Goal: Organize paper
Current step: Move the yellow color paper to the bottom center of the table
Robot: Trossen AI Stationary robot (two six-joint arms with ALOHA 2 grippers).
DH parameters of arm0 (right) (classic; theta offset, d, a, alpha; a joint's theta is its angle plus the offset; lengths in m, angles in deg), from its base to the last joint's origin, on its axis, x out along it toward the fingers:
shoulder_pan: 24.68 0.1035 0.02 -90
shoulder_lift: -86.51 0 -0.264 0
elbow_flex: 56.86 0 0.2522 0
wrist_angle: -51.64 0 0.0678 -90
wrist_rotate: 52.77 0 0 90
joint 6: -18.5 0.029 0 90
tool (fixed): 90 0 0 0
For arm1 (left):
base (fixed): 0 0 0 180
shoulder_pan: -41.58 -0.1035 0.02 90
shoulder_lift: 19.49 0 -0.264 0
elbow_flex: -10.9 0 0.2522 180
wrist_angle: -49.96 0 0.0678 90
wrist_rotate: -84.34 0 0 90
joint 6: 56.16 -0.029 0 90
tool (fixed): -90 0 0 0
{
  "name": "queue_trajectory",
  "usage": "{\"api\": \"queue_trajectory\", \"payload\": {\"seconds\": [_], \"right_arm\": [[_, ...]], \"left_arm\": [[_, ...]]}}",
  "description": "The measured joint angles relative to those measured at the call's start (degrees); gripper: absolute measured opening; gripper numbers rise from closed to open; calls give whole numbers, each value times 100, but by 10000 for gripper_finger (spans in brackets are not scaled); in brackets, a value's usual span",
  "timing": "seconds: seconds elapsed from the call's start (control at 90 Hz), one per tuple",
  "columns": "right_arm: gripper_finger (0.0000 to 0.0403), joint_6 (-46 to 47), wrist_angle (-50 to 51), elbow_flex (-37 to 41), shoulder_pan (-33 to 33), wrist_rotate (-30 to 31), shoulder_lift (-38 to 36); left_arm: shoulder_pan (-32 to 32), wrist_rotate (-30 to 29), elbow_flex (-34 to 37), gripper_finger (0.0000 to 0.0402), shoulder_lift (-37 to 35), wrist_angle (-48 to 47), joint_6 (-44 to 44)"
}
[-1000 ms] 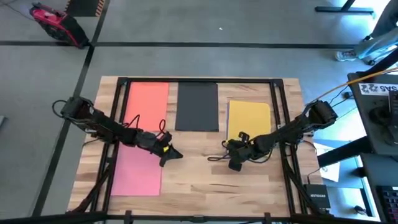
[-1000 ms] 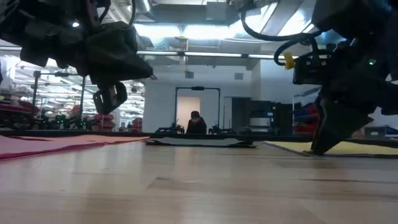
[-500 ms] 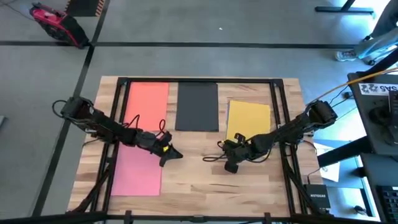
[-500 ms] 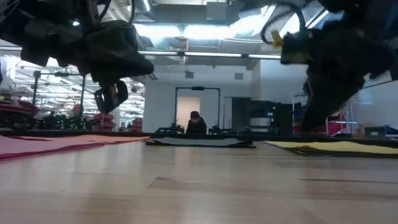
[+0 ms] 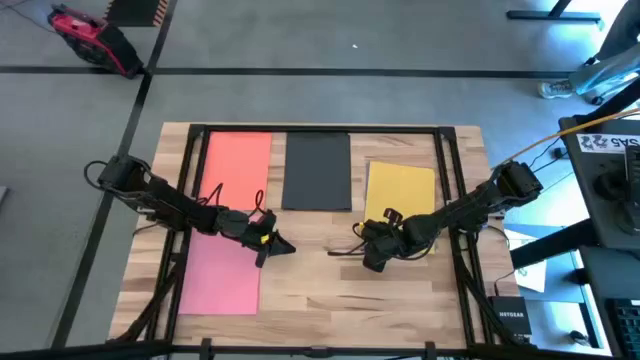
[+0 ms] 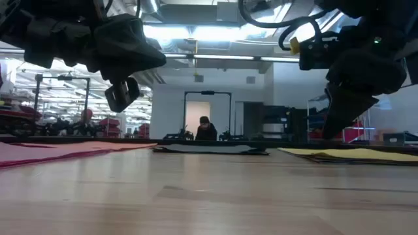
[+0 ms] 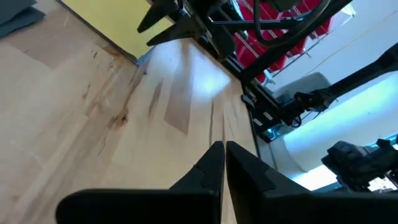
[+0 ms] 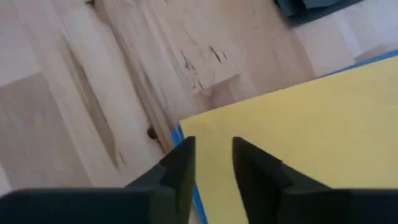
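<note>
From above we saw a wooden table (image 5: 320,290) with orange paper (image 5: 236,158), black paper (image 5: 317,170), yellow paper (image 5: 401,188) and pink paper (image 5: 220,270). A box (image 5: 508,320) read "NETGEAR".

Down low, a person (image 6: 206,129) sat far behind.

The left gripper (image 7: 222,163) was pinched closed, holding nothing.

The right gripper (image 8: 212,167) had a small gap above the yellow sheet, over a blue edge (image 8: 186,167).

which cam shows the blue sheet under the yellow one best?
Right wrist view: the blue sheet shows as a thin edge sticking out past the yellow sheet, just ahead of the right gripper. The high view shows only yellow there; the low view shows the stack edge-on; the left wrist view gives a faint sliver.
</note>
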Motion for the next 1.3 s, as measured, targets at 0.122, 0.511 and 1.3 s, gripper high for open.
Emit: {"api": "queue_trajectory", "payload": {"seconds": [0.122,0.511,1.3], "right_arm": [[132,-75,-222,0,2,-146,160],[102,-69,-332,2,-4,-166,593],[0,72,-1552,-583,476,-1023,554]], "left_arm": [[0,94,0,0,0,-48,-28],[7,133,0,0,0,-296,-33],[0,135,0,0,0,-236,-32]]}}
